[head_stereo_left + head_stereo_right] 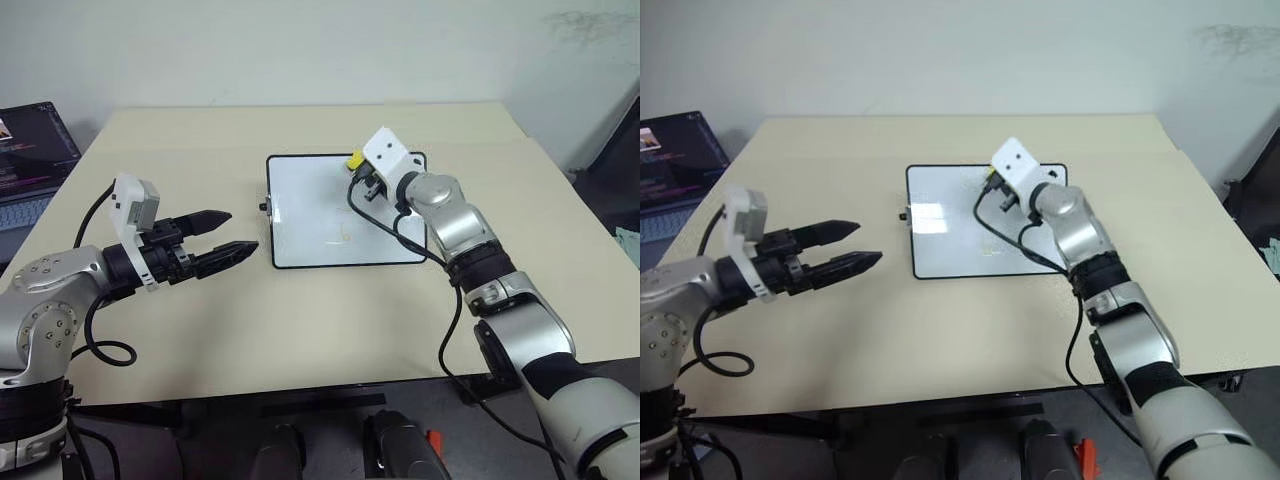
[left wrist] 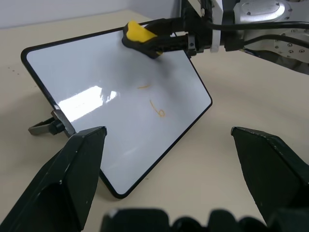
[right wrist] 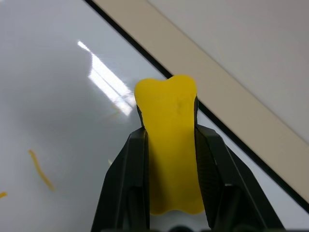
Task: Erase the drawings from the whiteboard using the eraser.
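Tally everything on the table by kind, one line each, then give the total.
whiteboard: 1
eraser, held over the board by the right pincer: 1
laptop, at the table's left edge: 1
Total: 3

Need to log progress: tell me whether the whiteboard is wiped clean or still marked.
Still marked. Faint yellowish drawings remain near the middle of the whiteboard; the right gripper holds the eraser near the board's far edge.
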### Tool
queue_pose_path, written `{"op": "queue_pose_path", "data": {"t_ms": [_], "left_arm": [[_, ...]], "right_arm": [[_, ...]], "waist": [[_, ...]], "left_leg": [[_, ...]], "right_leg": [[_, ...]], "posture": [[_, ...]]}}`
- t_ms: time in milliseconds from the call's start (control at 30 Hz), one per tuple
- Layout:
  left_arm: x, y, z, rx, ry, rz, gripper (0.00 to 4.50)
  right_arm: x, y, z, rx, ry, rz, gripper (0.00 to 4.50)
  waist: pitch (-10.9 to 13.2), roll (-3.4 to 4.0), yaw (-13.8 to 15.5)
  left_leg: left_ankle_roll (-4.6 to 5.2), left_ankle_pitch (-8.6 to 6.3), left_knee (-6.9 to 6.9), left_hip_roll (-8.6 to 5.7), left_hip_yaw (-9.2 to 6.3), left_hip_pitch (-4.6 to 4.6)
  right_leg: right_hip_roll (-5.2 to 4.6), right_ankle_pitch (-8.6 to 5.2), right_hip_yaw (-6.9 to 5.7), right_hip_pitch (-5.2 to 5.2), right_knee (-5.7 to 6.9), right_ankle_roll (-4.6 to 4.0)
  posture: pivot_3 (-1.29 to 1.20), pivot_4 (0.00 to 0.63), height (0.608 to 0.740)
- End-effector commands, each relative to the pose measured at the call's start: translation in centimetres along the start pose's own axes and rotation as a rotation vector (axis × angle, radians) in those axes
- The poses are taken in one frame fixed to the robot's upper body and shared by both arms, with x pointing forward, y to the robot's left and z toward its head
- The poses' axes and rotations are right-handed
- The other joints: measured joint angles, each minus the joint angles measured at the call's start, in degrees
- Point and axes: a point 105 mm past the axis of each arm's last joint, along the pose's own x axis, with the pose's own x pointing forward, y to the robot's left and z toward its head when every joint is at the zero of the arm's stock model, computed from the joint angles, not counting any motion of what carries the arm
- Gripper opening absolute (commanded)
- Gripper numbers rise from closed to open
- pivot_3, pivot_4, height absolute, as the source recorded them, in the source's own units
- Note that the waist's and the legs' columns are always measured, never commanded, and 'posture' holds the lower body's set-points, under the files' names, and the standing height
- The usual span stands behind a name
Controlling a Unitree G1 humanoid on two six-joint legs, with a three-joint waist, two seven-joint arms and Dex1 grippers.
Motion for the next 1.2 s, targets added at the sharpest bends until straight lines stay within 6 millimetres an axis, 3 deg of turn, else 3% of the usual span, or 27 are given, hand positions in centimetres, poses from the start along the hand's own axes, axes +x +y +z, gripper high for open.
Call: {"op": "queue_pose_path", "data": {"t_ms": [33,300,533,767,933,1033,1200], "left_arm": [[-0.2,-0.1,1.2,0.052,-0.029,0.004,4.50],[-0.2,-0.1,1.2,0.051,-0.029,0.007,4.50],[-0.2,-0.2,1.1,0.050,-0.028,0.006,4.50],[-0.1,-0.2,1.1,0.052,-0.027,-0.003,4.50],[-0.1,-0.3,1.1,0.050,-0.027,-0.006,4.50],[0.0,-0.4,1.1,0.050,-0.028,-0.010,4.50],[-0.1,-0.3,1.1,0.049,-0.029,-0.011,4.50]], "right_arm": [[0.0,2.2,0.2,-0.037,0.002,0.103,0.97],[-0.3,3.0,-0.1,-0.065,0.016,0.146,0.97],[-0.1,-1.3,0.1,-0.040,0.039,-0.048,0.97],[0.0,-2.7,0.3,-0.032,0.039,-0.121,0.97],[-0.2,-2.1,1.3,0.011,-0.029,-0.069,0.97],[-1.9,-1.7,3.0,0.121,-0.167,0.031,0.97],[-5.7,-4.9,3.2,0.243,-0.253,-0.021,0.97]], "waist": [[0.0,0.00,0.0],[0.0,0.00,0.0],[0.0,0.00,0.0],[0.0,0.00,0.2],[0.0,0.00,0.2],[0.0,0.00,0.2],[0.1,0.05,1.1]], "left_leg": [[0.00,0.00,-0.01,0.01,-0.01,0.00],[0.00,0.00,-0.01,0.00,0.00,-0.01],[0.00,0.00,0.05,-0.01,-0.01,0.00],[0.00,0.00,0.08,-0.03,0.01,-0.01],[0.00,0.00,0.07,-0.03,0.00,-0.02],[0.00,0.00,0.05,-0.03,0.00,-0.02],[0.00,-0.01,-0.09,-0.02,-0.04,-0.15]], "right_leg": [[0.01,0.00,0.00,-0.01,0.00,0.00],[0.00,0.00,-0.01,-0.01,-0.02,0.00],[0.00,-0.06,0.01,0.00,0.01,-0.12],[-0.02,-0.08,0.03,0.03,-0.02,-0.14],[-0.02,-0.06,0.03,0.02,-0.02,-0.11],[-0.01,-0.03,0.02,0.01,-0.02,-0.07],[-0.03,-0.01,-0.04,-0.07,-0.09,0.07]], "posture": [[0.00,0.150,0.740],[0.00,0.150,0.740],[0.00,0.150,0.740],[0.00,0.150,0.740],[0.00,0.150,0.740],[0.00,0.150,0.740],[0.00,0.150,0.740]]}}
